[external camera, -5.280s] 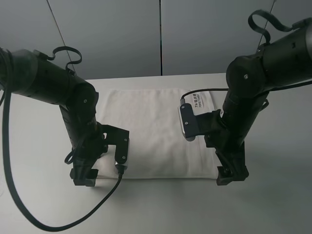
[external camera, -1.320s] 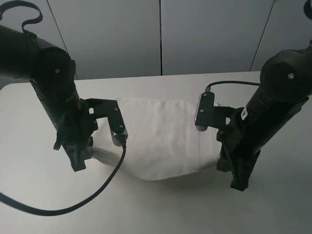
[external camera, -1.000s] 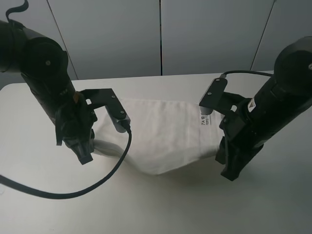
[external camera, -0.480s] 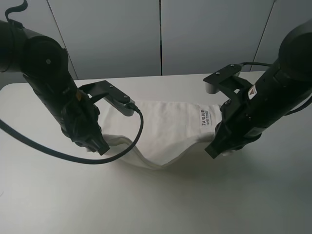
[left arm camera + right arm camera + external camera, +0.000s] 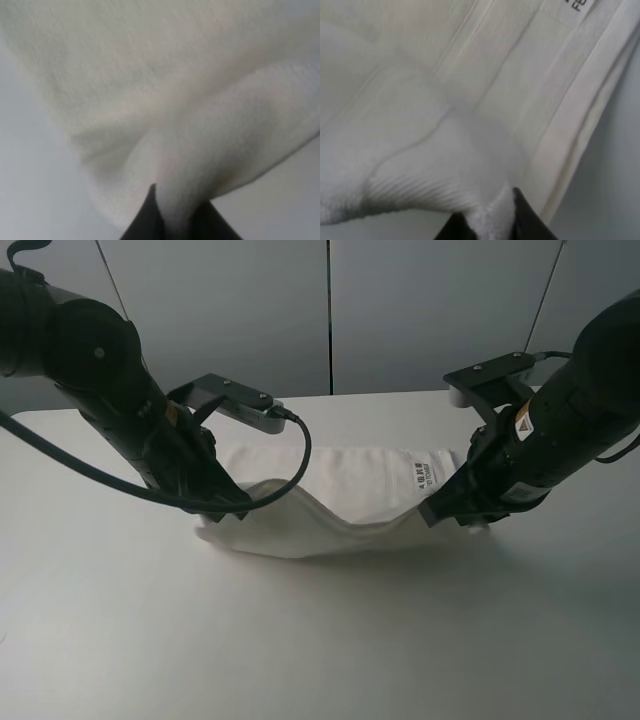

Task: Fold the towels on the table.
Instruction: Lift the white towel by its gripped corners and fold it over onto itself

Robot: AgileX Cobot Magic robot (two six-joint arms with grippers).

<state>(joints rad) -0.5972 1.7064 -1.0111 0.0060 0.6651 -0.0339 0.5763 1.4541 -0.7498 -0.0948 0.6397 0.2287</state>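
towel [image 5: 335, 502] sags mid-frame | left gripper [image 5: 222, 510], right gripper [image 5: 445, 512] each clamped on a corner | white table [image 5: 320, 640], grey wall panels [image 5: 400, 310] behind

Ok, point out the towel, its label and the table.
towel [image 5: 345, 502]: exterior high view, middle of the cloth.
label [image 5: 424, 476]: exterior high view, centre of the printed tag.
table [image 5: 320, 640]: exterior high view, bare near surface.

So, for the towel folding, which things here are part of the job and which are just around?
Part of the job: towel; left gripper and right gripper, each shut on its lifted edge; table.
Just around: grey wall panels; black cable on the left arm.
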